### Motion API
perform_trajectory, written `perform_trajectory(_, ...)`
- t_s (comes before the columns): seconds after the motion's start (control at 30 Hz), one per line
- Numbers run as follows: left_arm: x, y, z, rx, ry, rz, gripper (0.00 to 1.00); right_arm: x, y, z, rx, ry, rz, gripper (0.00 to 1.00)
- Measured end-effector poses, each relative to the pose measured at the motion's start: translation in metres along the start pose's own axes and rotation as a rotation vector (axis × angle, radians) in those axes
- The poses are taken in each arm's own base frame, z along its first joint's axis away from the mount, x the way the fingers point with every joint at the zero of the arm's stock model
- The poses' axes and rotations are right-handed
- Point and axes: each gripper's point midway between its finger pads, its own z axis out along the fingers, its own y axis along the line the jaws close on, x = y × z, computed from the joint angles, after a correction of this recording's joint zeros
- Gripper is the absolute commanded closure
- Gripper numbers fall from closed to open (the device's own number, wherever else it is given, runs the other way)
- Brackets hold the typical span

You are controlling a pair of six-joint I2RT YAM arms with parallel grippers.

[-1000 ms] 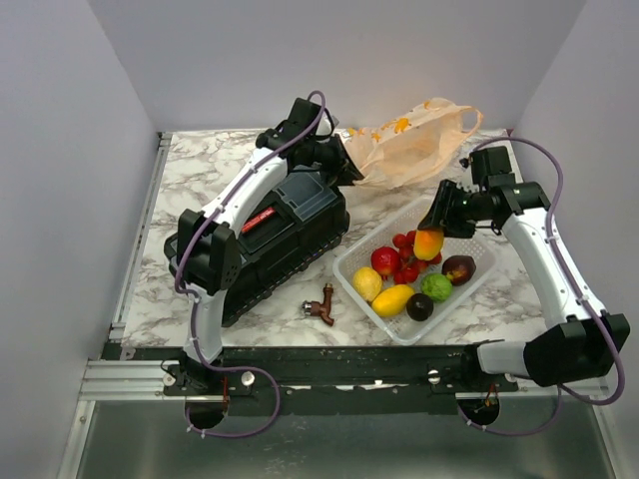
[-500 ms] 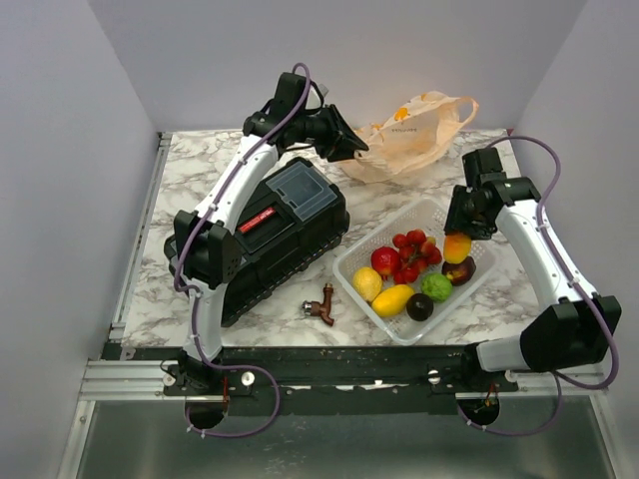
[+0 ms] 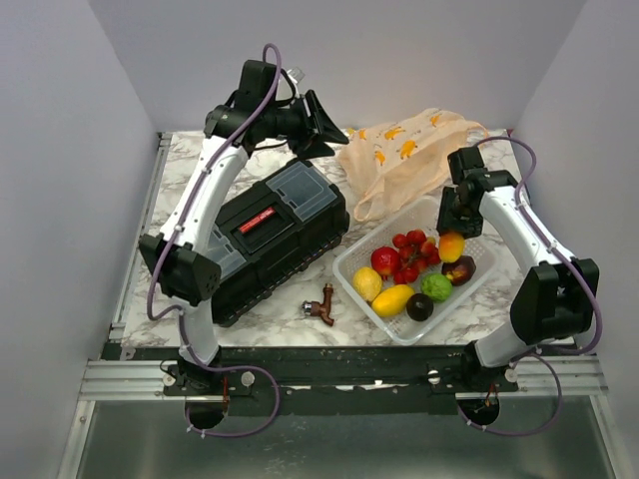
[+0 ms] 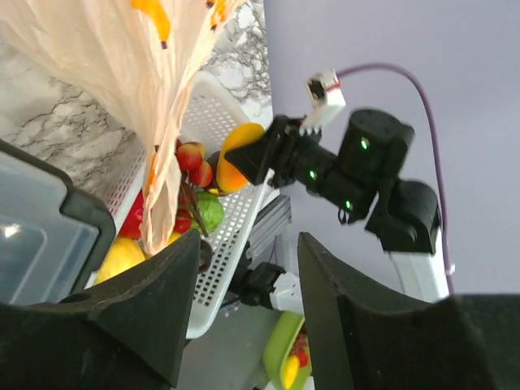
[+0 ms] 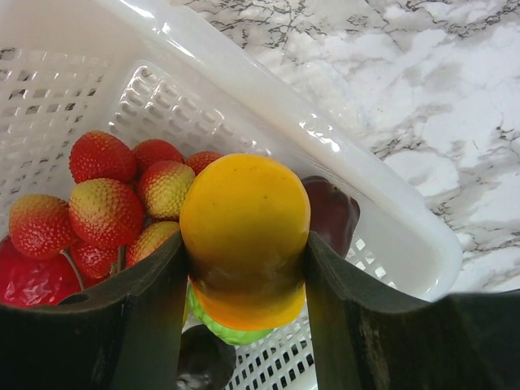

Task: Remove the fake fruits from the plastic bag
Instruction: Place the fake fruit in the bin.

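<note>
While the right pincer [image 5: 244, 248] pinches the orange-yellow mango [image 5: 244, 207] above the basket [image 3: 394, 327], the left pincer [image 4: 248, 244] stands spread, holding nothing.
Bag [image 3: 399, 160] lies slumped at the back of the desk [image 3: 190, 170], its near edge reaching the basket's far rim. Berries [image 3: 411, 249], apple [image 3: 385, 260], lemon [image 3: 366, 283], second mango [image 3: 392, 299], lime [image 3: 436, 287], plum [image 3: 420, 306] sit in the basket.

Marble tabletop [image 3: 185, 165], plain walls [image 3: 399, 50]
I see a white, grey-veined tabletop closed in by pale lilac-grey walls at its far, left and right edges, evenly lit; a metal rail [image 3: 120, 377] lines the near edge.
</note>
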Motion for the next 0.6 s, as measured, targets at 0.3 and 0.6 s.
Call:
perform_trajectory(0.3, 0.032, -0.04, -0.073, 0.019, -0.072, 0.193, 0.47, 0.003, 0.0, 0.006, 0.002, 0.009, -0.014, 0.28)
perform_trajectory(0.6, 0.048, -0.046, -0.099, 0.013, -0.091, 0.247, 0.46, 0.006, -0.003, -0.002, 0.002, 0.007, -0.016, 0.18)
